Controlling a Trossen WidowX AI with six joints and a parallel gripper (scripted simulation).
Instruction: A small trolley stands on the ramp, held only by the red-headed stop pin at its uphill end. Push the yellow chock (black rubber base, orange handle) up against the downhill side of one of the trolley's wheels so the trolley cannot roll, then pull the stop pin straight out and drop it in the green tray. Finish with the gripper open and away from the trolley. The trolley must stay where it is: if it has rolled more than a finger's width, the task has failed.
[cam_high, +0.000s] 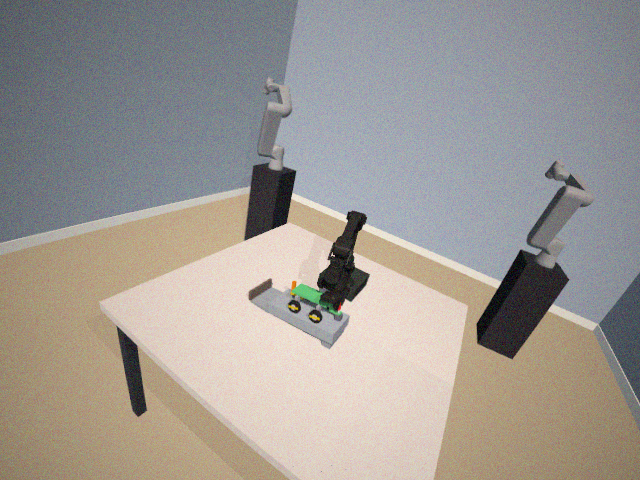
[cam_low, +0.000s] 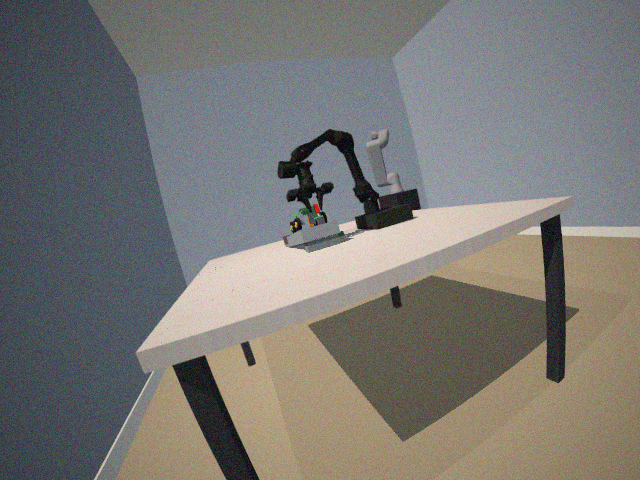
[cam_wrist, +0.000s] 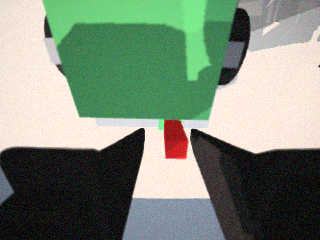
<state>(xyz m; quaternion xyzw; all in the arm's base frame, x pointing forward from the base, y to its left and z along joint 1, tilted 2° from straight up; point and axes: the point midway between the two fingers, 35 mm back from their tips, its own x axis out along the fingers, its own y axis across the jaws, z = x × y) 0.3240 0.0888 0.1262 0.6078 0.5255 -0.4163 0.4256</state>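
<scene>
I have the gripper (cam_high: 333, 304) (cam_low: 314, 206) (cam_wrist: 167, 133) low at the pin end of the trolley (cam_high: 306, 293) (cam_low: 302, 212) (cam_wrist: 142, 70), pointing downward. Jaws: partly spread, pinching nothing. On the wrist view, the red head of the stop pin (cam_high: 340, 306) (cam_low: 316, 208) (cam_wrist: 176, 142) shows between the two fingertips, nearer one of them, with a gap on either side.

Trolley: green deck, standing on the grey ramp (cam_high: 289, 313) (cam_low: 320, 231). From the top view I note two black wheels (cam_high: 294, 306) with yellow marks along its near side. The pin is in place just beyond the trolley's uphill end.

Chock: its orange handle (cam_high: 294, 285) stands upright beside the trolley's downhill end, on the side away from the top camera. I cannot tell whether its rubber base touches a wheel; the trolley hides it. The brown end board (cam_high: 260, 289) rises farther downhill of the trolley, apart from it.

Arm base (cam_high: 362, 281) (cam_low: 403, 213): on the table (cam_high: 392, 413) (cam_low: 310, 279), behind the trolley as I see it from the top view. I cannot make out the green tray with certainty.
</scene>
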